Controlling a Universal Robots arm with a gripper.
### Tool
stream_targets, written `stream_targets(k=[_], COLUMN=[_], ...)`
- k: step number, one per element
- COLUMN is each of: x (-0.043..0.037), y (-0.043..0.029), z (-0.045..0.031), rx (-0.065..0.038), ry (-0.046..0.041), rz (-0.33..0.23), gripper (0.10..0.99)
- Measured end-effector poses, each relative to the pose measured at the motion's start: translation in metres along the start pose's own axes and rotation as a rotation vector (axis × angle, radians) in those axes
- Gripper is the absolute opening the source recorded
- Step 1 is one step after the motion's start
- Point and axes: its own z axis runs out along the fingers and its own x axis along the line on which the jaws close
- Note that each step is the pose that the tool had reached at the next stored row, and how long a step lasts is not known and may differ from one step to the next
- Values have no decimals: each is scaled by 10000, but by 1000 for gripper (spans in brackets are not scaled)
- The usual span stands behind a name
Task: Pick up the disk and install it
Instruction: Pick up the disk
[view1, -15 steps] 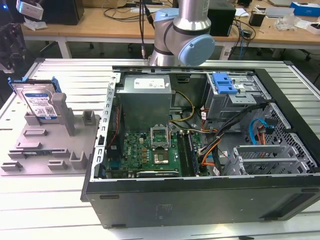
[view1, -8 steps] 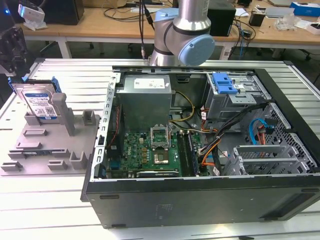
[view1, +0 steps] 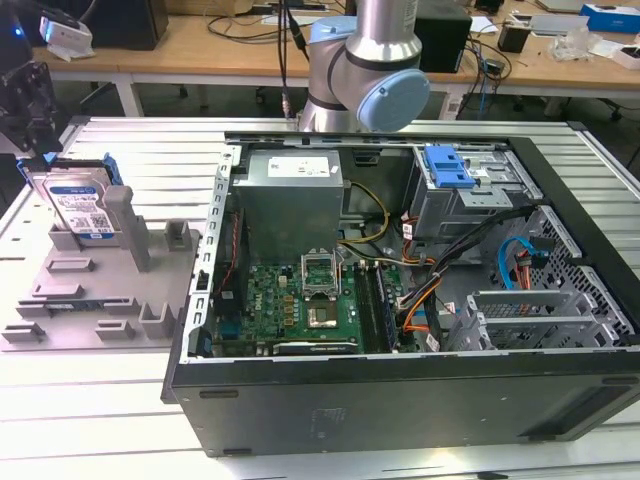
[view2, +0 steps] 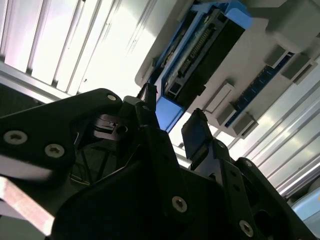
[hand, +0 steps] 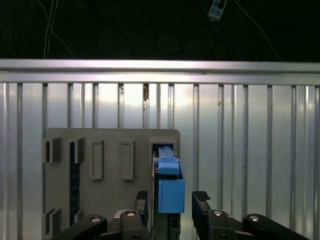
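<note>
Inspecting gripper (hand: 171, 201) first: found released, one finger (hand: 141, 201) on each side of the disk (hand: 169, 176), with gaps showing between pads and the blue carrier bracket. Judged a pre-grasp straddle, not a clamp. Confirmed the same stance in the second wrist view: gripper (view2: 170, 120) parted about the bracket's blue corner, disk (view2: 200, 55) seen edge-on beyond.

Located the disk (view1: 82, 210) at nine o'clock in the exterior view, standing on edge, label facing the camera, seated in a slot of the grey fixture plate (view1: 90, 295). Judged the upright seating deliberate: presents the narrow top edge to a descent from above and keeps the drive from tipping. Noted a grey post (view1: 120, 215) just beside it at its three o'clock. Noted gripper (view1: 28, 130) directly over the disk, at its twelve o'clock.

Recorded the open computer case (view1: 400, 400) from centre to three o'clock, lying on its side on the slatted aluminium table (view1: 90, 420), beside the fixture plate. Observed the grey drive cage (view1: 470, 205) at two o'clock inside the case, with a blue latch (view1: 447, 165) on top; could not read the bay interior from this view. Assessed the task as early: disk not yet lifted, installation not begun.
</note>
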Motion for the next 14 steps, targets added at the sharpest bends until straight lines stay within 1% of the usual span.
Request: stream_targets(k=[6, 12, 14], x=[0, 0, 0], y=[-1, 7, 7], z=[49, 135, 152], rx=[0, -1, -1], ry=[-6, -5, -5], rz=[-1, -1, -1], gripper=[482, 482, 482])
